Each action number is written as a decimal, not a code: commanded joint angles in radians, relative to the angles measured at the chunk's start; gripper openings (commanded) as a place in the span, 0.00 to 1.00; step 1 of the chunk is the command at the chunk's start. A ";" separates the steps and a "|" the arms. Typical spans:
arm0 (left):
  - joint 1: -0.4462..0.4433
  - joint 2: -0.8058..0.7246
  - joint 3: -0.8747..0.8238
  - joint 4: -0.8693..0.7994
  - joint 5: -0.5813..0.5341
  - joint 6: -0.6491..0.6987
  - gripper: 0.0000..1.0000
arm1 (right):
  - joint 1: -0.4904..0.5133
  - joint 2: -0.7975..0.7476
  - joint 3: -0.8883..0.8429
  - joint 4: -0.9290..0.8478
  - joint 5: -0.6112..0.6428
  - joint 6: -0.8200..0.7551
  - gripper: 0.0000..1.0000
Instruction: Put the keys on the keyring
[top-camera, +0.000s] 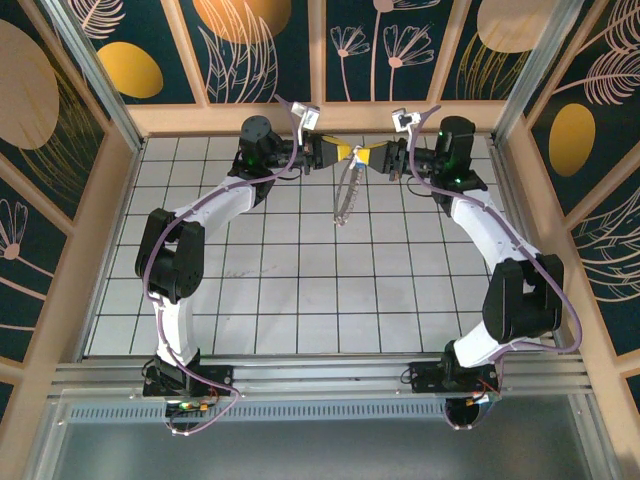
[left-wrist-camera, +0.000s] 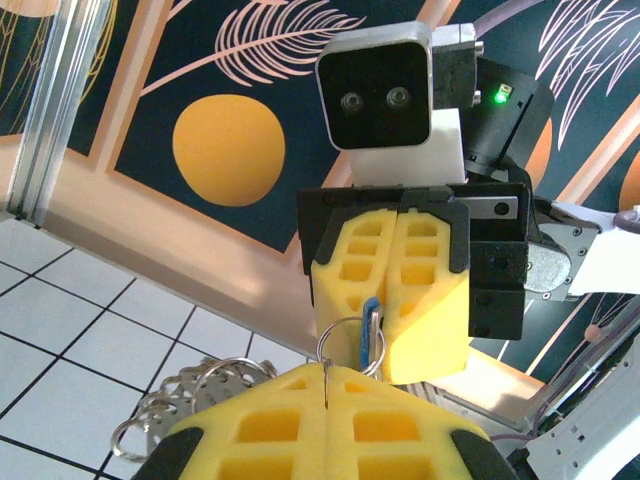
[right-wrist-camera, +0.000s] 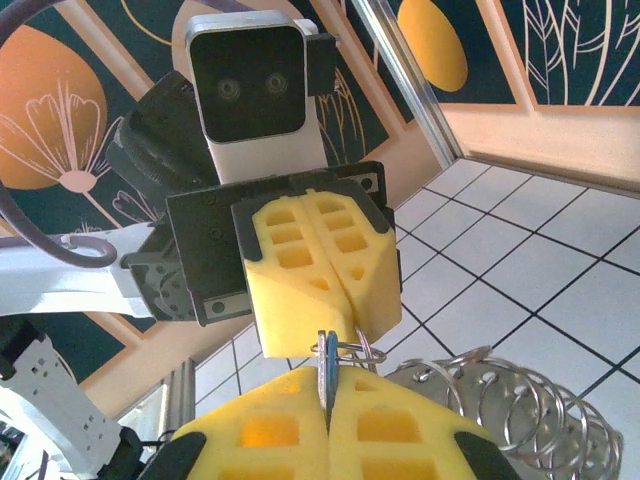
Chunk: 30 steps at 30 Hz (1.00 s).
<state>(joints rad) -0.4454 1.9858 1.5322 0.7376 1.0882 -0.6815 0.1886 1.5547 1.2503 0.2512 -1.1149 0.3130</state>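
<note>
Keyring (top-camera: 346, 196) hangs in the air between the two hands, above the middle of the far edge of the white tiled desk (top-camera: 300, 280). From above it reads as a long, narrow loop of thin silvery metal drooping toward the tiles. The wrist views show the metal close up (left-wrist-camera: 190, 395) (right-wrist-camera: 500, 400) as a row of many small wire rings strung side by side, bright and grey, spilling down just beside the yellow pads. The left hand (top-camera: 346, 153) has its foam pads pressed flat together with no gap between them (left-wrist-camera: 327, 375), and a small wire loop (left-wrist-camera: 340, 345) of the keyring stands up out of the seam. The right wrist view shows the same closed pads (right-wrist-camera: 345, 325) with that loop (right-wrist-camera: 362, 350) at their tip. The right hand (top-camera: 366, 157) is likewise closed tight, and it pinches the key (left-wrist-camera: 371, 335), which is seen edge-on as a thin bright blue strip with a silvery rim, sticking out of the seam of the pads (left-wrist-camera: 384, 345). From the right wrist the key (right-wrist-camera: 327, 362) rises from that hand's own shut pads (right-wrist-camera: 328, 410) and meets the small loop. Whether the key has passed through the loop I cannot tell. The two hands sit tip to tip, almost touching.
</note>
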 joint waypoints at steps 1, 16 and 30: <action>0.006 -0.030 0.009 0.040 -0.008 0.018 0.00 | -0.012 0.011 0.045 -0.053 -0.003 -0.053 0.00; 0.006 -0.030 0.006 0.039 -0.008 0.022 0.00 | -0.058 0.015 0.047 -0.087 -0.037 -0.078 0.00; 0.005 -0.028 0.011 0.046 -0.011 0.011 0.00 | -0.013 0.044 0.112 -0.134 -0.053 -0.111 0.00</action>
<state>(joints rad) -0.4450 1.9850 1.5322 0.7372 1.0828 -0.6815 0.1722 1.5936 1.3270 0.1299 -1.1500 0.2371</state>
